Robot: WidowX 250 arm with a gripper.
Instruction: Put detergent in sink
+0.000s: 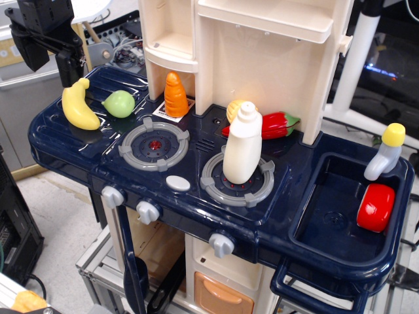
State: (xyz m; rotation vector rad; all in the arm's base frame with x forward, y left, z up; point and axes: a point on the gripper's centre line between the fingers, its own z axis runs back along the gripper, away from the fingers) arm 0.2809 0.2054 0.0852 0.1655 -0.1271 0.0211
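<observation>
The detergent (242, 145), a cream-white bottle with a round cap, stands upright on the right stove burner (237, 181). The sink (325, 216) is the deep navy-blue basin at the right end of the countertop, to the right of the bottle. My gripper (50, 64) is black and hangs at the far back left, above the banana and far from the bottle. Its jaws stand apart with nothing between them.
A red round toy (376, 207) lies in the sink's right side, below the grey faucet with a yellow knob (386, 153). A banana (78, 104), a green fruit (119, 103), a carrot (175, 95) and a red pepper (276, 124) lie on the counter. A cream shelf unit (262, 52) rises behind.
</observation>
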